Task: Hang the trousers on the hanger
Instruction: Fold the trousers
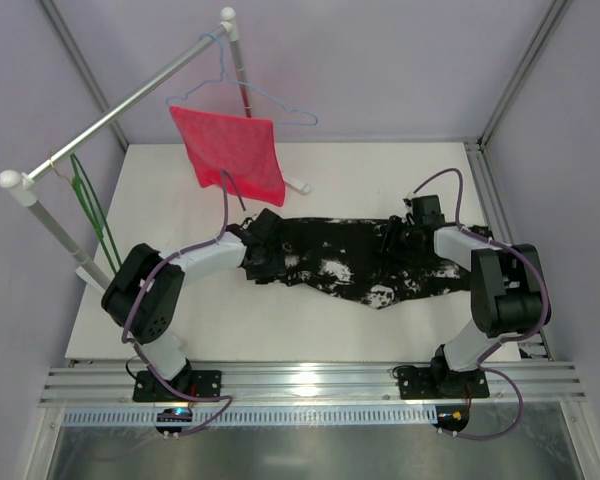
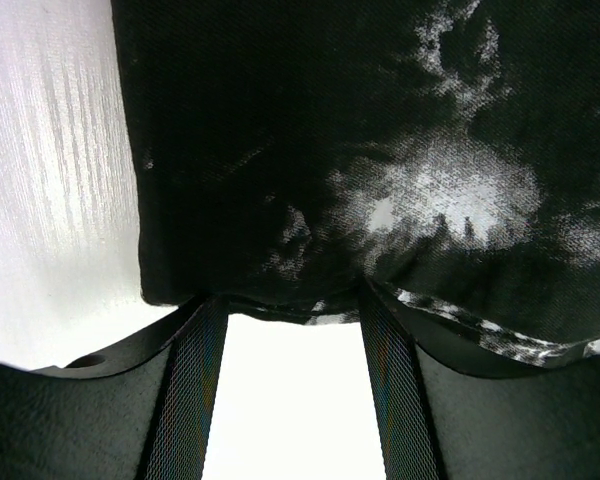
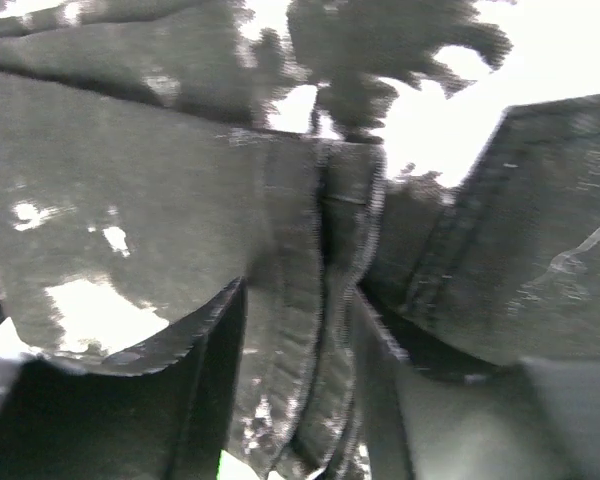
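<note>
The trousers (image 1: 330, 260), black with white splotches, lie flat across the middle of the white table (image 1: 280, 335). My left gripper (image 1: 262, 250) sits at their left end. In the left wrist view it (image 2: 290, 305) is open, the hem of the trousers (image 2: 330, 150) lies across its fingertips, and bare table shows between the fingers. My right gripper (image 1: 405, 235) rests on their middle. In the blurred right wrist view it (image 3: 298, 300) stands apart with a thick seamed fold of the trousers (image 3: 130, 200) between its fingers. The green hanger (image 1: 92, 212) hangs on the rail at far left.
A slanted grey rail (image 1: 130, 100) on white posts crosses the back left. A red mesh cloth (image 1: 235, 150) hangs from a pale blue wire hanger (image 1: 270, 103) on it, just behind the left arm. Frame posts border both sides of the table.
</note>
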Tool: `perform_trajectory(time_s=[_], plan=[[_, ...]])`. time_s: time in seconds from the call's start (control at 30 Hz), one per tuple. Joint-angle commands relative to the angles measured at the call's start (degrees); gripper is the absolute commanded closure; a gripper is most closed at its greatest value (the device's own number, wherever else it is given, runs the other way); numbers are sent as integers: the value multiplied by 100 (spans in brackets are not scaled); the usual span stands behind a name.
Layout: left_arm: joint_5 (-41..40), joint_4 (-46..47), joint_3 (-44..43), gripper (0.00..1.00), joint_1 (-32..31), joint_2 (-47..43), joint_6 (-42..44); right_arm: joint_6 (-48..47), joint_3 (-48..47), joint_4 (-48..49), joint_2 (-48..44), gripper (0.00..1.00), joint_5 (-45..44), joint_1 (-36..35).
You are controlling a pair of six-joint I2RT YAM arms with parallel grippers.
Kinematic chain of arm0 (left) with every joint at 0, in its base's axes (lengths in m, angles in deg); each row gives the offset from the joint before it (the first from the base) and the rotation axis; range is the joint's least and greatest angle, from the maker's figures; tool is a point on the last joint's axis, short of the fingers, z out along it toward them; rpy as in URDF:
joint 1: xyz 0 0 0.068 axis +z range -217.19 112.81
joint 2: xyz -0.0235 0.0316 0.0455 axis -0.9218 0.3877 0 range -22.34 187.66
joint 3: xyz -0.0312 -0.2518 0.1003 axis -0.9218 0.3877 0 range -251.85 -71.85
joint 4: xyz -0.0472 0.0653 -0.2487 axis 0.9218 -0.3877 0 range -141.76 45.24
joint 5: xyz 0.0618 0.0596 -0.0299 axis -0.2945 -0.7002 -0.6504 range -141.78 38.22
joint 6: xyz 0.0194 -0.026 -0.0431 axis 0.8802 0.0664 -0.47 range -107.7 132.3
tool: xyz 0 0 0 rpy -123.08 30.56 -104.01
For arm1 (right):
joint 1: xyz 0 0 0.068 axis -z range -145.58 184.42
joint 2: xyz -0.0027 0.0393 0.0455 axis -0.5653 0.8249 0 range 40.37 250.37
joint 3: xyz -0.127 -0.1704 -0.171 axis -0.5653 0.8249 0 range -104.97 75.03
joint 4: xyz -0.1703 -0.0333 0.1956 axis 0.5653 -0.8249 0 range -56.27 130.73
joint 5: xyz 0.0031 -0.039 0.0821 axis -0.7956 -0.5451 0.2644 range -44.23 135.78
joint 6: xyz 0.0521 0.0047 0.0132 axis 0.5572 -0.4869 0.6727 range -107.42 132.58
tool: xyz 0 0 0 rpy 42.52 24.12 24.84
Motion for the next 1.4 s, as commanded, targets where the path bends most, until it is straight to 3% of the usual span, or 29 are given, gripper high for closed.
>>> perform_trajectory(time_s=[0.0,0.1,0.13,0.23,0.4,0.53,0.83,0.97,1.13,1.23,1.37], plan=[[-145,-137,135,44,15,53,-78,98,-2,-19,375,54,-36,-271],[-330,-313,91,44,15,35,-104,106,-195,-115,595,68,-265,-491],[-409,-478,65,44,15,27,-139,115,-274,-133,613,82,-300,-518],[-787,-830,3,44,58,-148,-236,194,-380,-124,534,96,-257,-615],[-1394,-1095,-67,40,76,-1008,-210,168,-783,-493,-26,96,-203,-685],[-1201,-1069,-270,33,76,-1511,114,-51,-1179,-1694,-467,96,-538,-475],[-814,-1157,-665,26,85,-1697,572,-781,-1856,-3481,-1179,96,-960,825],[-568,-1060,-700,25,76,-1530,608,-878,-1997,-3517,-1460,96,-179,1608],[-559,-841,-771,25,85,-1135,634,-825,-2007,-3070,-1286,96,894,1635],[-533,-718,-849,25,94,-643,722,-887,-1778,-2928,-979,96,825,1635],[116,-307,-1043,25,146,-132,950,-869,-1471,-2648,-723,96,588,1635]])
